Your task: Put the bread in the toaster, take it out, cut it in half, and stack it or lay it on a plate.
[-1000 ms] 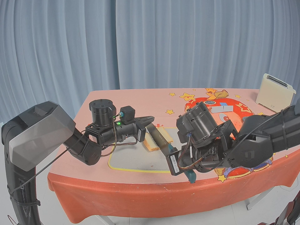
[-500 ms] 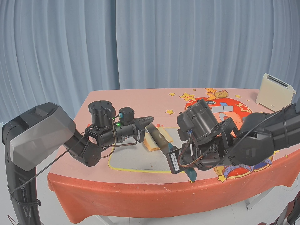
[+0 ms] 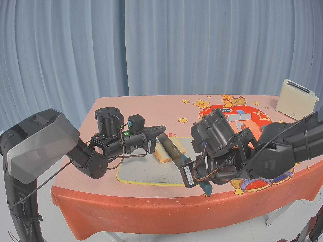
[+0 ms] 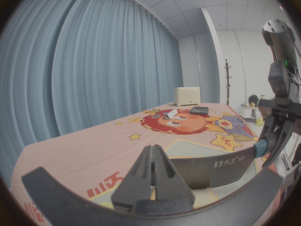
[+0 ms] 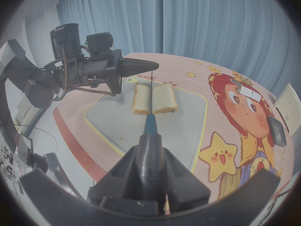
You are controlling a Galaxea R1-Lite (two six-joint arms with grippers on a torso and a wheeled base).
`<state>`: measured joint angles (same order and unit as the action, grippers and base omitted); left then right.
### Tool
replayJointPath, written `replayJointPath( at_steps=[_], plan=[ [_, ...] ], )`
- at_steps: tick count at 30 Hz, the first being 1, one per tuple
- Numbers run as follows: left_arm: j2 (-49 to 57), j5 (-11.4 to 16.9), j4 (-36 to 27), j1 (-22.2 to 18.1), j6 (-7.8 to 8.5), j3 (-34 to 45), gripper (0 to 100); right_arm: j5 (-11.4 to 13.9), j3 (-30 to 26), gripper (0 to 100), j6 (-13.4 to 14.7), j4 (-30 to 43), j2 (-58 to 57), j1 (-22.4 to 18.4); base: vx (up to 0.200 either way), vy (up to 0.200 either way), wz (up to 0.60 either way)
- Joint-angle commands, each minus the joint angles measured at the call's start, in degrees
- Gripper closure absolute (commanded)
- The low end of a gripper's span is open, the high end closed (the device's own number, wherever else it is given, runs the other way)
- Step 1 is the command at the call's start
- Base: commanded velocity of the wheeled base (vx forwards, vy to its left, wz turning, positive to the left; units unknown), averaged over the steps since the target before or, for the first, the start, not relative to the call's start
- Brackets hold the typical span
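— What has the right end effector [image 5: 150, 141] got hold of?

— Its fingers are clamped on the teal handle of the kitchen knife [image 4: 213, 170]. The blade runs straight out ahead of it, edge down, along the middle of the bread slice [image 5: 164, 98], with a half showing on either side.

— And the other arm?

— The left end effector [image 3: 163, 128] is pinched fully together with nothing in it (its tip is just beside the far end of the blade; whether they touch I cannot tell). The bread slice lies just under and ahead of that tip, on the grey cutting board [image 5: 119, 123].

— The toaster?

— The toaster [image 3: 296, 99] stands well apart from both, at the worktop [image 3: 141, 105] corner beyond the right end effector, a dark tray [image 4: 199, 110] near it.
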<state>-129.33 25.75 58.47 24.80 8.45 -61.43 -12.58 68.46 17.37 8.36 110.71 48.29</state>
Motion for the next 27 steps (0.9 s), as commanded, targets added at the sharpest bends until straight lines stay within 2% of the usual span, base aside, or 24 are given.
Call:
replayJointPath(
  at_steps=[1, 4, 27],
  plan=[
    [0.13, -0.08, 0.51, -0.19, -0.01, 1.22, 100, -0.78, 0.62, 100, -1.2, -0.01, -1.03, -0.21, 0.0, 0.0, 0.0],
    [0.31, -0.08, 0.51, -0.19, -0.01, 2.19, 100, -2.54, 1.32, 100, -2.61, -0.01, -1.12, -0.47, 0.0, 0.0, 0.0],
    [5.23, 0.01, 0.42, -0.01, -0.54, 0.43, 100, -2.71, -0.17, 100, -2.43, -0.1, 1.17, 0.32, 0.0, 0.0, 0.0]
  ],
)
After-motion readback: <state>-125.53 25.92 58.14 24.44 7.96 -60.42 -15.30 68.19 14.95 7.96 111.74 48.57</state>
